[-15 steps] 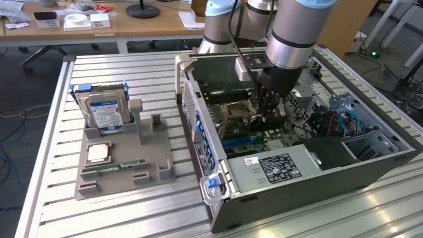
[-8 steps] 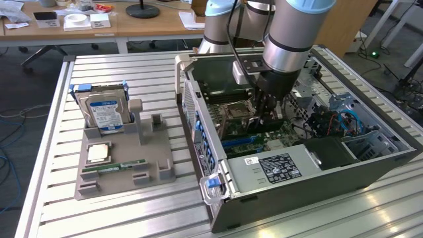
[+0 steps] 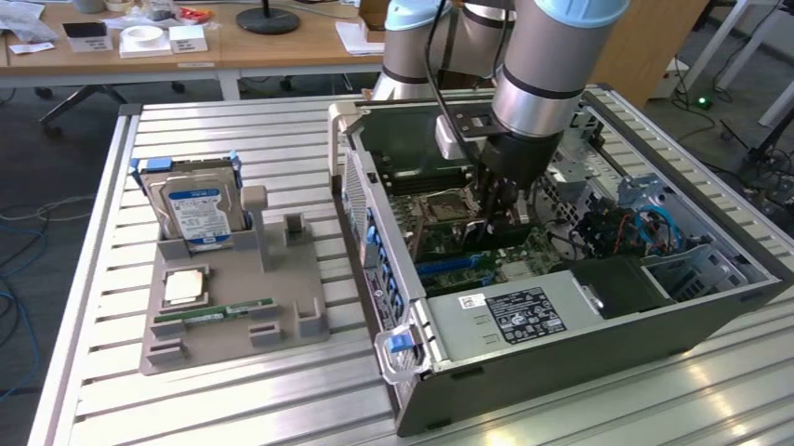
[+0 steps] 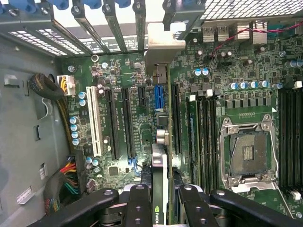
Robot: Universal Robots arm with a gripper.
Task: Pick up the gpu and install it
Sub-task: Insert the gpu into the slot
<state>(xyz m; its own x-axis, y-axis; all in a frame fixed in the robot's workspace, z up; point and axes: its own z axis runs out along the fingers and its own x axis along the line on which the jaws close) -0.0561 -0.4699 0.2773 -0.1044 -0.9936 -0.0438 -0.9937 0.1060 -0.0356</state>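
My gripper (image 3: 503, 206) is lowered inside the open computer case (image 3: 620, 321), over the motherboard (image 3: 434, 209). It is shut on the gpu (image 3: 494, 238), a thin dark card held on edge. In the wrist view the gpu (image 4: 161, 161) runs away from between my fingers (image 4: 139, 205), and its silver end bracket (image 4: 163, 45) reaches the case's rear slot openings. The card stands just above the motherboard's expansion slots (image 4: 158, 97), beside a long black slot (image 4: 175, 118). I cannot tell whether its edge touches a slot.
A grey holder tray (image 3: 230, 325) at the exterior view's left carries a hard drive (image 3: 199, 209), a CPU (image 3: 184, 286) and a RAM stick (image 3: 230, 311). Inside the case are the CPU socket (image 4: 246, 151), cable bundles (image 4: 64, 182) and a power supply (image 3: 515, 314).
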